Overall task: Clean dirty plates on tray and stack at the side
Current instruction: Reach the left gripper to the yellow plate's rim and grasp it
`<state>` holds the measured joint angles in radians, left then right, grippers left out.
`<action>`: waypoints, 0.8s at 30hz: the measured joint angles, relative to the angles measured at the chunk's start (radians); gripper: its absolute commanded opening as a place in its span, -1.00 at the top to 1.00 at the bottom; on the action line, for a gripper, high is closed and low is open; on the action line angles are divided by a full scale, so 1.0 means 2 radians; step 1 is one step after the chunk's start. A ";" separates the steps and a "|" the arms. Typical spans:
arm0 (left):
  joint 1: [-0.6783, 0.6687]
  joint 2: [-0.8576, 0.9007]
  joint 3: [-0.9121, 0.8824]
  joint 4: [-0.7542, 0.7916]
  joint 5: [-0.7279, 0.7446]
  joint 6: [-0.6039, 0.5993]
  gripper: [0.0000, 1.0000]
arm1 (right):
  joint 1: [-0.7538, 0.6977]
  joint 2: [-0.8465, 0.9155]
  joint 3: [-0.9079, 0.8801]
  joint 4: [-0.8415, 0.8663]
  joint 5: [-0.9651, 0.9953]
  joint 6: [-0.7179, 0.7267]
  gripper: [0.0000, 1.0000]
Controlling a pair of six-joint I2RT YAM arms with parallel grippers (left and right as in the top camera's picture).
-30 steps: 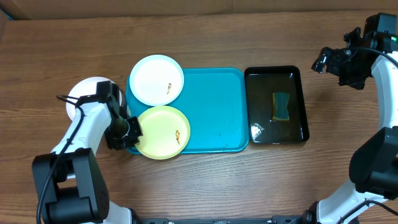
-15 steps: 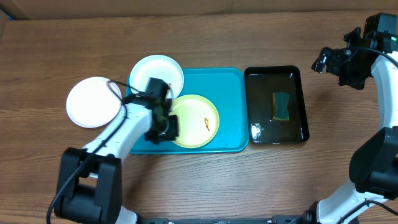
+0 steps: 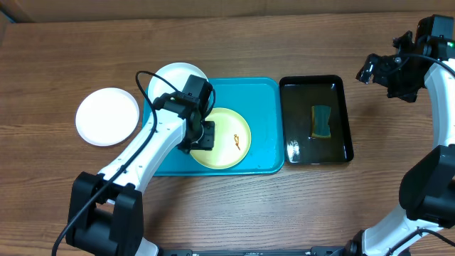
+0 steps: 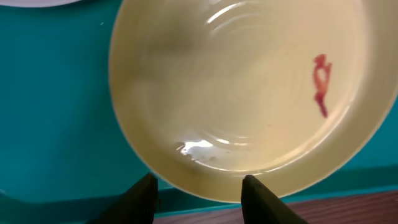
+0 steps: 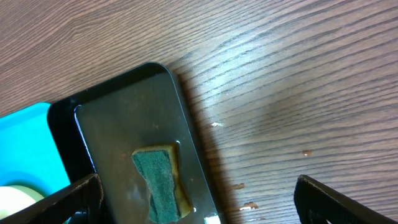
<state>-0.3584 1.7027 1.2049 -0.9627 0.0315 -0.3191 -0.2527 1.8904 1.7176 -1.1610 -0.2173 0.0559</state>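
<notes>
The pale yellow-green plate (image 3: 226, 139) lies in the turquoise tray (image 3: 259, 99), with an orange-brown smear right of its middle. My left gripper (image 3: 202, 136) is open at the plate's left rim. In the left wrist view the plate (image 4: 249, 93) fills the frame, and its near rim lies just past my open fingertips (image 4: 202, 196). A white plate (image 3: 167, 80) lies in the tray's far left corner, partly hidden by my left arm. Another white plate (image 3: 107, 116) lies on the table left of the tray. My right gripper (image 3: 371, 71) is open, high at the far right.
A glossy black tray (image 3: 341, 121) right of the turquoise tray holds water and a green-and-yellow sponge (image 3: 322, 121). The right wrist view shows the sponge (image 5: 158, 183), the black tray (image 5: 99, 124) and bare wood with small wet spots (image 5: 280, 124).
The yellow-green plate has slid right, from the tray's front left corner to its middle. My left gripper has moved right with it. The right arm has not moved.
</notes>
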 measured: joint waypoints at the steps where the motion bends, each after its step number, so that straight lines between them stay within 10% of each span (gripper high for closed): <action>1: 0.002 0.001 0.000 0.000 -0.006 0.002 0.10 | 0.000 0.000 0.000 0.000 0.000 0.000 -1.00; 24: 0.017 0.087 0.000 0.031 0.014 0.004 0.17 | 0.000 0.000 0.000 0.000 0.000 0.000 -1.00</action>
<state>-0.3244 1.8759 1.2045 -0.8997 0.0601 -0.3115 -0.2527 1.8904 1.7176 -1.1610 -0.2169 0.0559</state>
